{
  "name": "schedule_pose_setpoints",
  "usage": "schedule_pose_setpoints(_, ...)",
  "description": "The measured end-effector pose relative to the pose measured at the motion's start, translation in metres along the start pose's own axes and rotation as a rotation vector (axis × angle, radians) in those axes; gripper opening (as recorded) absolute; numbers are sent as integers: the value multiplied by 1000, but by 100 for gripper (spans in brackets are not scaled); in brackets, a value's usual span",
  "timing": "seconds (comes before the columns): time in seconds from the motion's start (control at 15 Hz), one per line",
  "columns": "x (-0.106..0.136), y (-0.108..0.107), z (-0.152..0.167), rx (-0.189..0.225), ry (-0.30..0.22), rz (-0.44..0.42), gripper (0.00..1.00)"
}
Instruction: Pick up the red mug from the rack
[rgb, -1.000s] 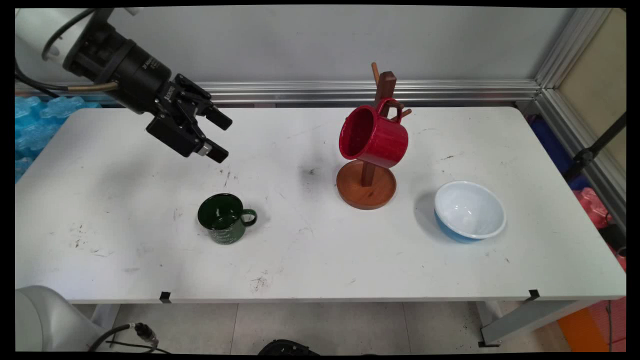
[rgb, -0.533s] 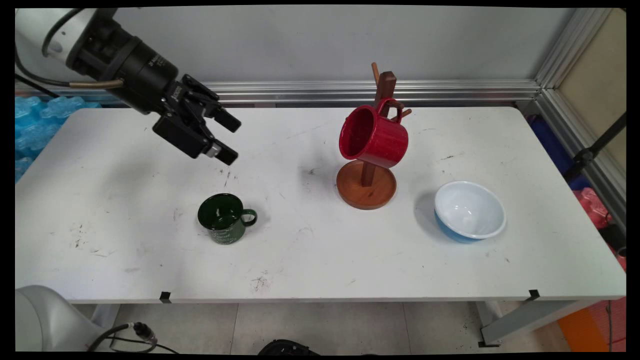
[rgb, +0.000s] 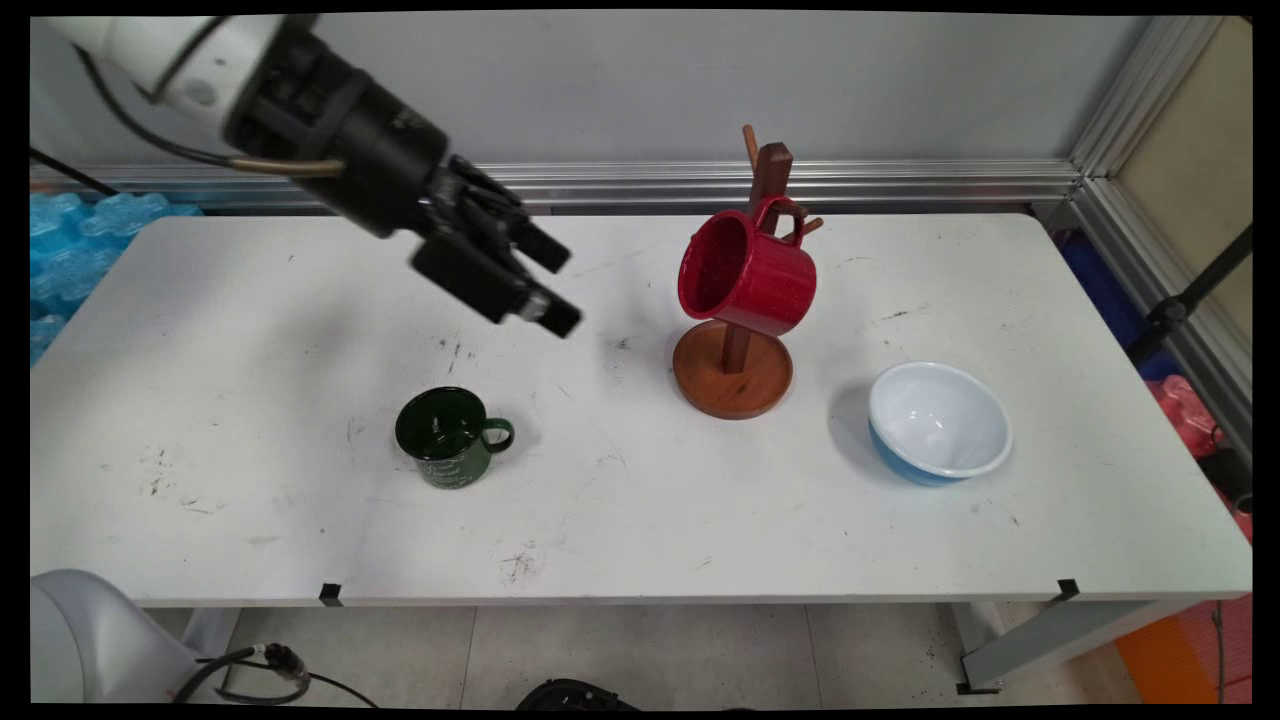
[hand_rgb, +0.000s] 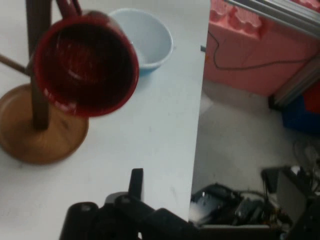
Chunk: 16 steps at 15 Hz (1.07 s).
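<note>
My pincer (rgb: 555, 290) hangs in the air above the white counter (rgb: 250, 330), tilted down and toward the right, with its two black fingers spread apart and nothing between them. It touches nothing.

Nearest to it, to its right, is a red mug (rgb: 745, 275). The mug is glossy red enamel, inside and out, and hangs by its handle from a peg of a dark wooden mug tree (rgb: 772, 165), its open mouth turned toward my pincer. In the hand view the red mug (hand_rgb: 85, 65) fills the upper left, its round dark-red opening facing the camera. The tree's upright post rises from a round wooden base (rgb: 733, 385) that sits on the counter.

Below my pincer, nearer the front edge, a small dark green mug (rgb: 445, 440) stands upright, its handle pointing right. It is well apart from the fingers.

To the right of the wooden base stands a bowl (rgb: 938, 422), white inside and blue outside.

The counter is white and marked with dark scuffs. Behind it runs a pale grey wall with a silver metal rail (rgb: 900, 180) along its foot. Blue packing material (rgb: 70, 240) lies beyond the counter's left end.
</note>
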Motion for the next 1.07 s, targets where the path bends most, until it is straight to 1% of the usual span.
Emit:
schedule_pose_setpoints(0.2, 11, 10, 22, 16, 14, -19, 100)
schedule_pose_setpoints(0.53, 23, 21, 54, 67, 19, -69, 100)
schedule_pose_setpoints(0.73, 29, 25, 74, 98, 21, -108, 100)
schedule_pose_setpoints(1.07, 38, 25, 96, 131, 32, -147, 100)
